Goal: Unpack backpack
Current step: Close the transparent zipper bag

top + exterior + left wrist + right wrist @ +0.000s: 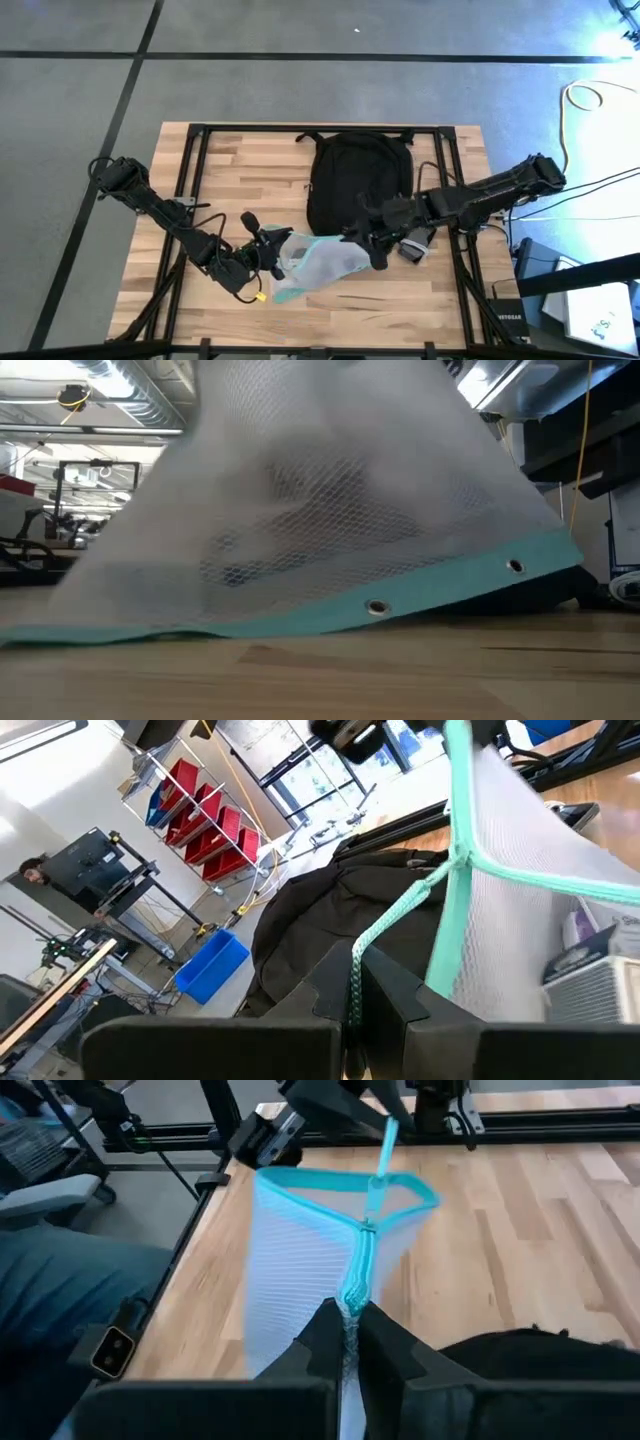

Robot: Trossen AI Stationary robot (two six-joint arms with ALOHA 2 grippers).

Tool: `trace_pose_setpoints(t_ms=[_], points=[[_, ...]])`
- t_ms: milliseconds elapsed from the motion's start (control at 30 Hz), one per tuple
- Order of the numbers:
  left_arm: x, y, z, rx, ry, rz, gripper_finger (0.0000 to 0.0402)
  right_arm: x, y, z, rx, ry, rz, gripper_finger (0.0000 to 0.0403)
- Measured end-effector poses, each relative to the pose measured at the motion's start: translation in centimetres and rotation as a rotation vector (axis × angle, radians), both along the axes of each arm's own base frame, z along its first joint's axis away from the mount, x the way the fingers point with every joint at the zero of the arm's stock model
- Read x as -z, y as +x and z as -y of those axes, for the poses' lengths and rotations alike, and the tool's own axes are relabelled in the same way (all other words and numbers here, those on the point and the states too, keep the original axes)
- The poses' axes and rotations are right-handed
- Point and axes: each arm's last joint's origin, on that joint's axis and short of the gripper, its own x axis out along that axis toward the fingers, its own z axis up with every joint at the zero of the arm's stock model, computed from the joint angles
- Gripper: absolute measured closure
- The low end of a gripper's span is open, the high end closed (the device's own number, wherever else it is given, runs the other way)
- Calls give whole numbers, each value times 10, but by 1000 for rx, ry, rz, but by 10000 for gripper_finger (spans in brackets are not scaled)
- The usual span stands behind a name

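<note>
Two grippers share one load here: a clear mesh pouch [318, 262] with teal edging, stretched between them just in front of the backpack [358, 183]. Starting on the left, the left gripper [272, 252] has its fingers pressed together on a teal cord or zipper tab [385, 935] at its end of the pouch, seemingly to anchor that end while the other end is worked. The pouch body spans the gap, lifted at the gripped ends and sagging to the wooden table [230, 160] between them; something pale shows inside through the mesh. On the right, the right gripper [376, 247] is pinched onto the pouch's teal zipper seam [358, 1270], probably so the two holds keep the zipper line taut. The backpack lies flat directly behind the right gripper, close by.
</note>
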Motion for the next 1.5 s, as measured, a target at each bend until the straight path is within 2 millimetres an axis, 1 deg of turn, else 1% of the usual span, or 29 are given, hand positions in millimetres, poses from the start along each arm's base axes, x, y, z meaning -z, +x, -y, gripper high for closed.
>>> trace_pose_setpoints(t_ms=[167, 300, 567, 733, 833, 967, 1267, 1500], points=[[0, 0, 0, 3, -2, -1, 401, 7, -11, -15, 60, -34, -74, 403], [0, 0, 0, 3, -1, -2, 401, 18, -22, -27, 75, -51, -111, 403], [0, 0, 0, -2, 4, -3, 401, 36, -48, -44, 139, -14, -140, 402], [0, 0, 0, 0, 11, -9, 401, 42, -70, -49, 190, 24, -159, 402], [0, 0, 0, 2, 15, -13, 401, 43, -81, -51, 211, 35, -139, 402], [0, 0, -1, -5, 12, -8, 401, 42, -93, -54, 251, 39, -114, 402], [0, 0, -1, -27, 21, -4, 401, 44, -122, -58, 361, 44, -128, 402], [0, -1, -2, -47, 38, -7, 401, 47, -138, -56, 441, 55, -141, 403]])
